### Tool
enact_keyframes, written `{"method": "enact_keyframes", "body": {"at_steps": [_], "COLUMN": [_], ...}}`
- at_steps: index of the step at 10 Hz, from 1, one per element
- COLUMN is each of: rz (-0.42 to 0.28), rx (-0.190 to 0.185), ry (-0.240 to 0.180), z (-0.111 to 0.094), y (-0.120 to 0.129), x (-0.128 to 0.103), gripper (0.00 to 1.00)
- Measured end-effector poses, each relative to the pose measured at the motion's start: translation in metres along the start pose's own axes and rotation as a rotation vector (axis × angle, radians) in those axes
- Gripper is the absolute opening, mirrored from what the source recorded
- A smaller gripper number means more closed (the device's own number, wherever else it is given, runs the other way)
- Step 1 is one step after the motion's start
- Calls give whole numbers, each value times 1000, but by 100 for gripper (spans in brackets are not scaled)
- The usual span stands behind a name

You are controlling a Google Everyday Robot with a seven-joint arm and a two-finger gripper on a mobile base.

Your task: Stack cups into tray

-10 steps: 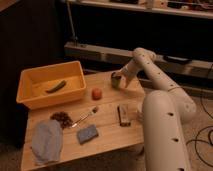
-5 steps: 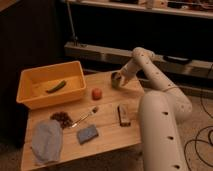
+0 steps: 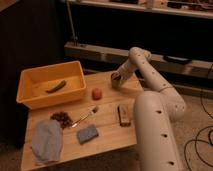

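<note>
The yellow tray [image 3: 30,98] stands at the table's back left, with a green curved item [image 3: 56,86] lying inside it. My gripper [image 3: 116,80] is down at the table's back right edge, at the end of the white arm [image 3: 150,75] that reaches in from the right. A small round cup [image 3: 115,78], dark on top and paler below, sits right at the gripper. Whether the gripper holds it does not show. No other cups are distinguishable.
A red fruit [image 3: 96,93] lies between tray and gripper. Toward the front are a dark crumbly pile [image 3: 62,118], a brush-like utensil [image 3: 86,116], a blue sponge [image 3: 87,134], a grey cloth [image 3: 47,141] and a dark block [image 3: 123,115]. The robot's white body [image 3: 155,135] crowds the table's right side.
The gripper end has shifted slightly to the left along the table's back edge. Everything else on the table has stayed put.
</note>
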Motion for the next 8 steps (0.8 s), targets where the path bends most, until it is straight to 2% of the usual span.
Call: {"method": "enact_keyframes", "body": {"at_steps": [4, 5, 8], "rz": [-27, -36, -44], "rx": [-33, -55, -95], "ry": [-13, -20, -38], "z": [6, 9, 13], "y": [-3, -3, 4], "x": [-6, -8, -11], "gripper": [17, 12, 12]}}
